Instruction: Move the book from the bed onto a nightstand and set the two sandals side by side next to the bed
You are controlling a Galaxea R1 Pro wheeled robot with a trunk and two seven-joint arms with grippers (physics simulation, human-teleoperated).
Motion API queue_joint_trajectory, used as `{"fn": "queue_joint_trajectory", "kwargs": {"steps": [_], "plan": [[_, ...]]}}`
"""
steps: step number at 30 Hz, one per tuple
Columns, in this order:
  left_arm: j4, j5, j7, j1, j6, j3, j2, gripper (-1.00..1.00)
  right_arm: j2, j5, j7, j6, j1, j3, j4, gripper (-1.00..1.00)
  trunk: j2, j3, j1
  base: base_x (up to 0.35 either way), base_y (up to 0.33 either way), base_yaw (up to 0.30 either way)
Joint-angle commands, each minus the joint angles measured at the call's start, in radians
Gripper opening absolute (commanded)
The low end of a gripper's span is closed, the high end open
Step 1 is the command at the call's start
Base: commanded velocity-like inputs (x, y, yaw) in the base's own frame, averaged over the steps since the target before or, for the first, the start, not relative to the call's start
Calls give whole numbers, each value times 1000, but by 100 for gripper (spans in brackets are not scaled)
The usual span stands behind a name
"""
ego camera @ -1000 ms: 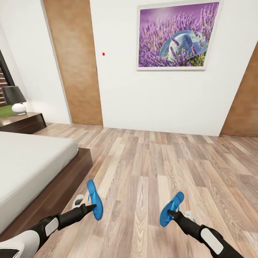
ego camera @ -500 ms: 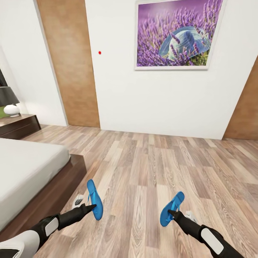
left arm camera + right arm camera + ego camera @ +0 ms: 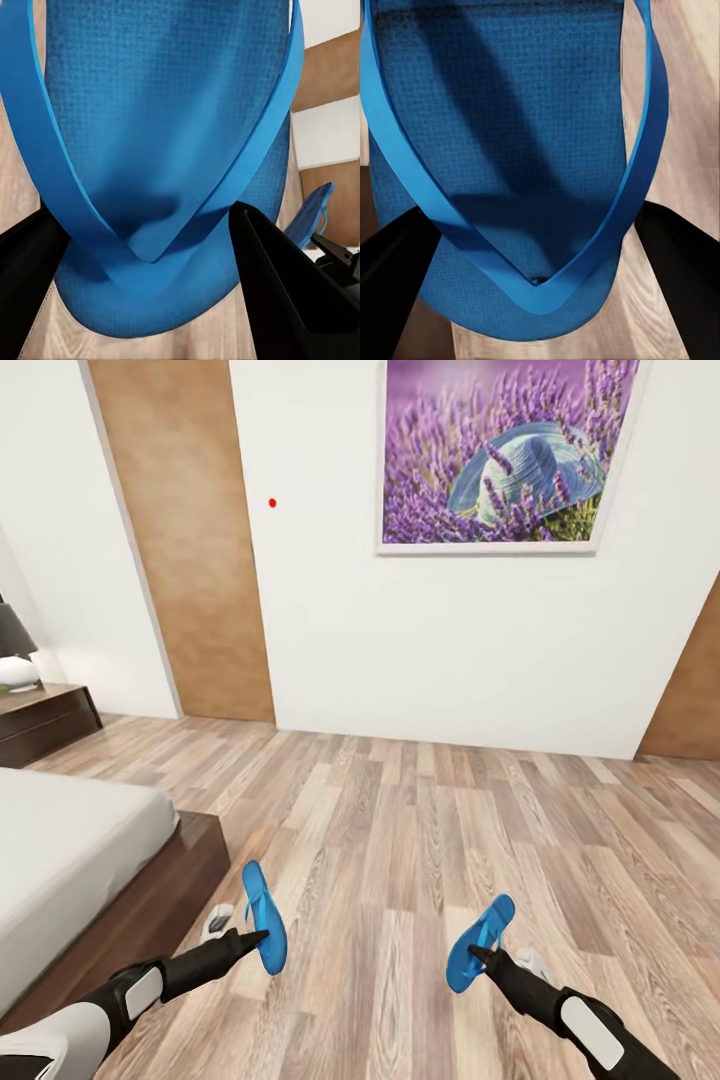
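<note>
On the bedroom's wood floor, right of the bed, the left gripper and right gripper are each clamping a sandal, calling next for lowering both side by side bedside.

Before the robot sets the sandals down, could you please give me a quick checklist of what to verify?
1. Left end effector shut on left sandal: ok.
2. Right end effector shut on right sandal: ok.
3. Sandals lifted above the floor: ok.
4. Bed alongside the left arm: ok.
5. Sandals side by side on the floor: not ok, both in the air and well apart.
6. Book moved to nightstand: cannot tell.
</note>
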Motion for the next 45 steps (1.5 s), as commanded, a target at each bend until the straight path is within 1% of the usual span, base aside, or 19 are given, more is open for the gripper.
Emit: {"fn": "queue_joint_trajectory", "kwargs": {"steps": [1,16,25,36,45], "plan": [[0,12,-2,0,8,-5,0,-100,-1,-8,3,2,-1,4,0,-100,0,-1,0,342,0,0],[0,12,-2,0,8,-5,0,-100,-2,-9,7,1,-1,4,0,-100,0,-1,0,342,0,0],[0,12,-2,0,8,-5,0,-100,-1,-10,6,1,-1,4,0,-100,0,-1,0,342,-10,74],[0,12,-2,0,8,-5,0,-100,-1,-10,6,1,-1,4,0,-100,0,-1,0,342,-102,24],[-1,12,-2,0,8,-5,0,-100,-1,-10,2,-1,-1,3,0,-100,0,-1,0,319,-165,197]]}}
